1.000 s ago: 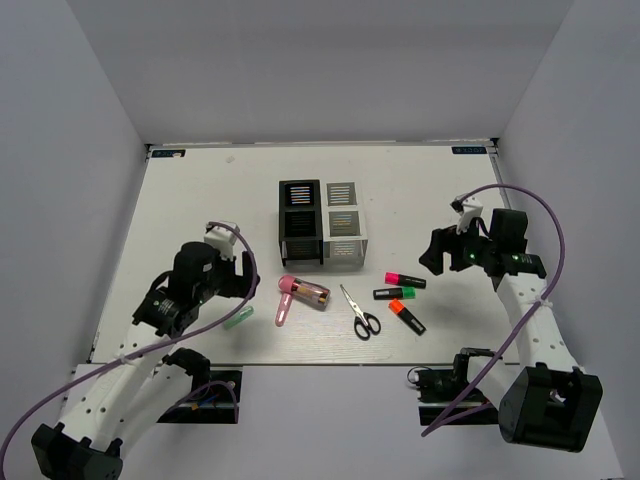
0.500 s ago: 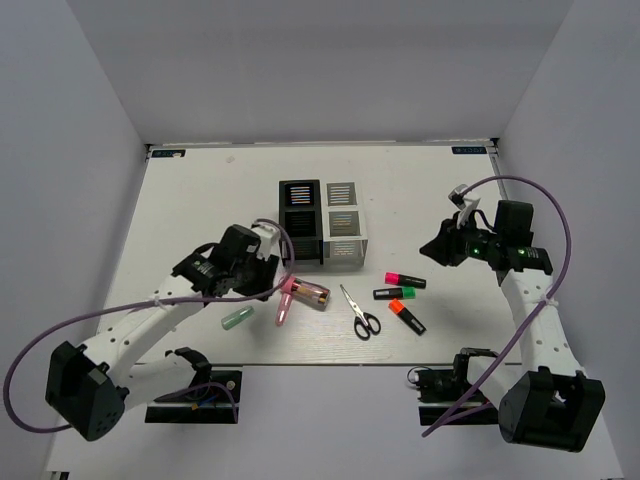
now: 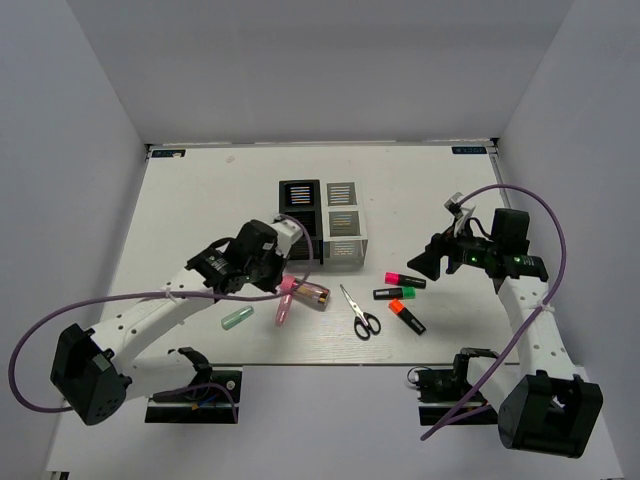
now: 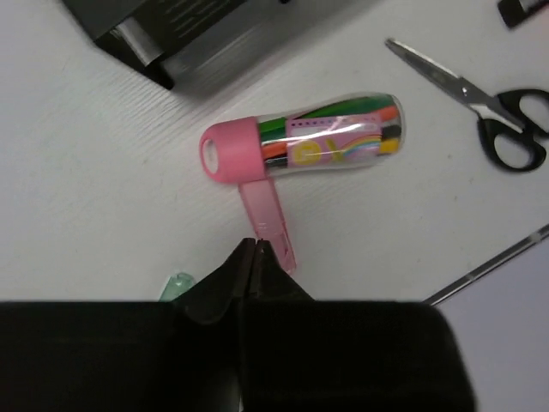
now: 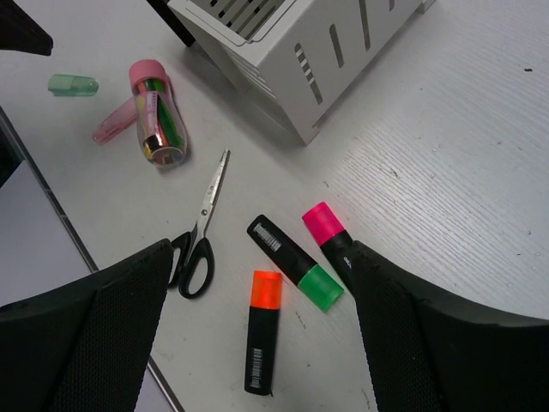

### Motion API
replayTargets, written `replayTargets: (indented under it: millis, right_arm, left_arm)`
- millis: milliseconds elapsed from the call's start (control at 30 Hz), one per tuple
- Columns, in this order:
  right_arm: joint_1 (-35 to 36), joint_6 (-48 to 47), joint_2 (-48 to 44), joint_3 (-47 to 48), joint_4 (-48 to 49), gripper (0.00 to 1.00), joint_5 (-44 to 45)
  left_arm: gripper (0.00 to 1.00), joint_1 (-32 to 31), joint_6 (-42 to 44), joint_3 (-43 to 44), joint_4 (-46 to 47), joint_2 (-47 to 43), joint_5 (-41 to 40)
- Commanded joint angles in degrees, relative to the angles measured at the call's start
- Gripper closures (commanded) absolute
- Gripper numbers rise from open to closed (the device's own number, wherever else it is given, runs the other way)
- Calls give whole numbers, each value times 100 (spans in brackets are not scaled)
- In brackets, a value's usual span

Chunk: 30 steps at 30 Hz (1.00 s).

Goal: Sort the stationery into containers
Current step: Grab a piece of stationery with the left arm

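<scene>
Pale-green pen [image 3: 237, 319]: nearest item on the counter [image 3: 190, 200], off to the left and apart from the rest; leave it for a later pass.
Scissors [image 3: 360, 312]: lie flat with the handles toward the near edge, between the two groups; no action now.
Orange marker [image 5: 260, 330]: lies apart from the other two markers; judged the easiest first pick for the right arm.
Left gripper [image 4: 254, 251]: closed, tips together, nothing visible between them; hangs just over the near end of the pink clip-like piece [image 4: 266, 210]; open the jaws first, then straddle the piece across its narrow width.
Clear tube [image 4: 326, 142]: its pink cap meets the far end of the clip-like piece; round, so likely to roll if nudged; descend straight.
Right gripper [image 5: 262, 249]: wide open, holding nothing, above the markers.
Green marker [image 5: 296, 262]; pink marker [image 5: 330, 236]: just beside one another in a narrow V; set the jaws across one barrel only.
Black container [image 3: 299, 222]; white container [image 3: 342, 225]: side by side, farthest back; all stationery seen lies on the counter; lower items upright into a compartment.
</scene>
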Motion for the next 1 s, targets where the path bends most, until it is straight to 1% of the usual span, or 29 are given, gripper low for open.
replayTargets:
  millis: [0, 33, 100, 167, 200, 300, 367, 433, 467, 500, 533, 567, 633, 667, 867, 967]
  right_arm:
    - [-6, -143, -50, -46, 167, 14, -260]
    - [-6, -169, -50, -38, 141, 14, -304]
    - [12, -177, -24, -29, 167, 14, -322]
    - [3, -195, -33, -29, 141, 14, -340]
    - [-6, -213, -24, -29, 114, 14, -349]
    - [-6, -265, -33, -46, 114, 14, -322]
    - [3, -266, -7, -46, 105, 14, -340]
    - [3, -274, 29, -46, 70, 14, -357]
    - [-6, -300, 64, -29, 70, 14, -358]
    - [-6, -309, 73, -29, 61, 14, -366]
    - [-6, -310, 99, -29, 70, 14, -375]
    - [3, -310, 108, -20, 61, 14, -392]
    - [-6, -345, 160, -11, 0, 14, -402]
    - [3, -371, 152, -2, -9, 14, -401]
    - [3, -415, 178, -11, -18, 14, -384]
    - [3, -432, 231, -11, -35, 14, -384]
  left_arm:
    - [93, -262, 1204, 21, 278, 28, -116]
    - [91, -270, 1496, 47, 243, 64, -100]
    - [61, -270, 1797, 91, 251, 204, 31]
    - [44, -305, 1894, 214, 242, 292, 224]
    - [39, -288, 1877, 267, 234, 371, 356]
    - [31, -279, 1701, 311, 278, 468, 330]
    - [30, -288, 1753, 320, 286, 512, 505]
    - [28, -332, 1990, 363, 199, 591, 716]
    - [28, -375, 2243, 390, 120, 644, 795]
    - [28, -384, 2681, 434, 15, 775, 944]
    - [29, -445, 2877, 452, -108, 828, 1033]
    - [29, -524, 3296, 452, -100, 864, 999]
    - [31, -630, 3633, 478, -205, 1013, 833]
    - [31, -683, 3930, 487, -180, 1048, 736]
    - [31, -815, 4478, 724, -408, 1619, 419]
    - [31, -912, 4671, 724, -285, 1760, 165]
